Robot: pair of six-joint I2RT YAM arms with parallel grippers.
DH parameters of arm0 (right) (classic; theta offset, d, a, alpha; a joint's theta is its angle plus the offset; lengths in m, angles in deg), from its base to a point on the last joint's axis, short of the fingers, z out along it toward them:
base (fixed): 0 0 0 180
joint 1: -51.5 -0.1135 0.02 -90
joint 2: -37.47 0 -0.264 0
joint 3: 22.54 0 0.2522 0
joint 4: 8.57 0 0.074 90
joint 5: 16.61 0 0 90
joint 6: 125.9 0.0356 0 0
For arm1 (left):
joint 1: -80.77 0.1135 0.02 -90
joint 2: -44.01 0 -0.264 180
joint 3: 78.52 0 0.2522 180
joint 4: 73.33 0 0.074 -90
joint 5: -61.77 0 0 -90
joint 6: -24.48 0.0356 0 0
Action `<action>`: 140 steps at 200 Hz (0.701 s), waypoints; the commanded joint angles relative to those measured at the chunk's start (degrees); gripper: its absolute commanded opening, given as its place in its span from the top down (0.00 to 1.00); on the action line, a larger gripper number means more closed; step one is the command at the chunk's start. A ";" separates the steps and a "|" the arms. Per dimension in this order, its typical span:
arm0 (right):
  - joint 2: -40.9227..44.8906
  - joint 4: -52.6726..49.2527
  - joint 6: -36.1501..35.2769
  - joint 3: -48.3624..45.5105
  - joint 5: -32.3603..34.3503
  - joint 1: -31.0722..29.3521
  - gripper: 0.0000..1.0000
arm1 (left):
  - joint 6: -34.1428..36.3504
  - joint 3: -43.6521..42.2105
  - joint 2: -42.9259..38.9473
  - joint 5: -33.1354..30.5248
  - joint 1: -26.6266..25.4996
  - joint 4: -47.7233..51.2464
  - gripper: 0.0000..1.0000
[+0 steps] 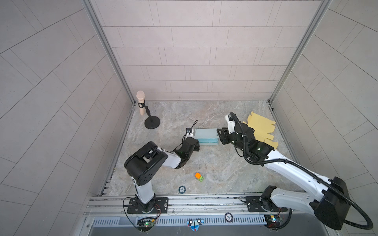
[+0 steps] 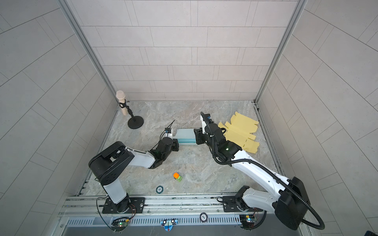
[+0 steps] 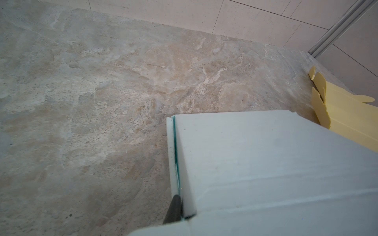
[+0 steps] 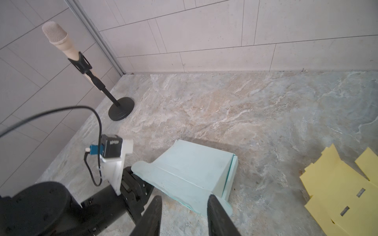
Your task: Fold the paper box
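**While Pinched at the Left End: Paper Box and Gripper Status**

When reading both top views, locate the pale blue paper box [image 1: 205, 135] near the middle of the marble-patterned table [image 1: 184, 114], directly between the two grippers. Note partial folding only: one broad panel sloping up from the table, plus a doubled side wall [image 3: 171, 155] with a teal edge line.

Left gripper [image 1: 197, 144]: clenched on the box's left end. Check the left wrist view for one dark fingertip [image 3: 174, 208] pressed against the outside of that thin wall; opposing fingertip hidden behind the panel.

Right gripper [image 1: 219, 137]: positioned at the box's right end, jaws spread, grasping nothing. Check the right wrist view for two dark fingers [image 4: 218, 214] standing apart with bare table between them; one tip overlapping the box's end flap, contact impossible to confirm.

Surroundings:
- Flat yellow box blanks [image 1: 260, 126] on the right side of the table, partly under the right arm, apart from the blue box.
- Microphone [image 1: 140, 100] on a black stand in the far left corner.
- Small orange-and-green toy [image 1: 199, 177] near the front, well apart from the box.
- Round dark disc [image 1: 181, 189] near the front edge.
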 commanded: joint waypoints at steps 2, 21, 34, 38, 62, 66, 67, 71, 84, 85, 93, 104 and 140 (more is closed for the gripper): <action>-5.69 -5.12 5.59 1.96 3.73 0.44 0.63 | 0.73 0.52 0.38 -0.40 -0.95 2.99 0.88; -10.38 -3.62 6.47 2.91 3.79 0.88 0.65 | 0.86 0.49 0.03 -0.53 -1.33 3.21 0.86; -13.12 -3.18 6.84 3.56 3.69 1.00 0.66 | 1.01 0.62 -0.30 -0.55 -1.57 3.53 0.82; -13.77 -2.94 6.93 3.68 3.74 1.06 0.66 | 1.15 0.62 -0.33 -0.57 -1.64 3.62 0.81; -16.77 -1.31 7.37 3.55 3.73 1.39 0.67 | 1.21 0.35 -0.70 -0.22 -1.93 3.73 0.75; -17.14 -1.00 7.42 3.52 3.72 1.48 0.67 | 1.21 0.31 -0.72 -0.22 -2.03 3.76 0.74; -17.27 -0.96 7.40 3.52 3.73 1.50 0.67 | 1.19 0.27 -0.74 -0.20 -2.07 3.76 0.74; -17.70 -0.85 7.39 3.47 3.76 1.53 0.68 | 1.26 0.29 -0.82 -0.24 -2.13 3.77 0.72; -19.13 -0.33 7.37 3.55 3.76 1.70 0.68 | 1.01 0.02 -1.18 -0.27 -2.55 3.77 0.69; -19.23 -0.27 7.37 3.53 3.79 1.74 0.68 | 1.00 -0.06 -1.19 -0.27 -2.55 3.77 0.68; -20.05 -0.12 7.29 3.54 3.70 1.81 0.69 | 0.91 -0.37 -1.43 -0.27 -2.73 3.67 0.66; -21.11 0.06 7.37 3.58 3.49 2.03 0.69 | 0.56 -0.82 -1.86 0.13 -3.03 3.51 0.63; -22.41 1.21 7.72 2.74 2.95 2.60 0.71 | 0.16 -3.42 -4.93 5.69 -3.02 2.03 0.43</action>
